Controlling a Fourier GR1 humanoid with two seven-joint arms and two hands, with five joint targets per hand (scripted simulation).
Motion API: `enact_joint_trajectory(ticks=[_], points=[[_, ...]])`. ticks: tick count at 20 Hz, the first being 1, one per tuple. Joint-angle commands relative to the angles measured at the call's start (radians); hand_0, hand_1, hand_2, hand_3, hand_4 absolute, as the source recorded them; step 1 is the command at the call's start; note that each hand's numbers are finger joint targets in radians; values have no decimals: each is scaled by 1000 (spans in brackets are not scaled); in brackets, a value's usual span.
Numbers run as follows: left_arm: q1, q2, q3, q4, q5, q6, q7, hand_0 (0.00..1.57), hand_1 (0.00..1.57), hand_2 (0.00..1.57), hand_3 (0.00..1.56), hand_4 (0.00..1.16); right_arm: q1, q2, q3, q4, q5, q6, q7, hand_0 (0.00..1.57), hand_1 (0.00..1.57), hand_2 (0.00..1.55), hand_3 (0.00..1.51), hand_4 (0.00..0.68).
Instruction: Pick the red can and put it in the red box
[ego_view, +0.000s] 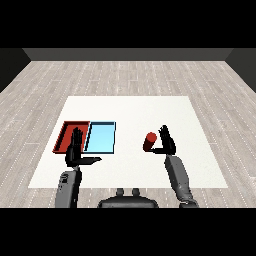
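Can (149, 141) sits on the white desk (130, 107), right of the blue tray (100, 138) and well apart from the red tray (66, 131), so nothing is delivered yet. Right hand (167, 142) stands just beside the can, fingers straight and spread, thumb reaching under toward it; I see no curl round the can, so the grasp looks not yet made. Left hand (76, 151) hovers over the red tray's near edge, fingers open, holding nothing. Left to do, by my reading: close on the can, lift, carry it across the blue tray, and set it in the red one.
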Motion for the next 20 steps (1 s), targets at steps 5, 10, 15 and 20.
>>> enact_joint_trajectory(ticks=[5,10,15,20], points=[[22,-2,-6,0,8,-19,-16,0,0,0,0,0,-48,19,17,100,-13,-23,-51,0,0,0,0,0],[55,17,21,-21,45,-48,-5,0,0,0,0,0,-108,-2,-8,183,-31,-3,-61,0,0,0,0,0],[29,18,28,9,47,-49,-28,0,0,0,0,0,-138,2,-15,319,-12,1,-162,0,0,0,0,0],[-4,16,20,-30,35,-15,39,0,0,0,0,0,-125,44,51,183,-32,-74,-55,0,0,0,0,0]])
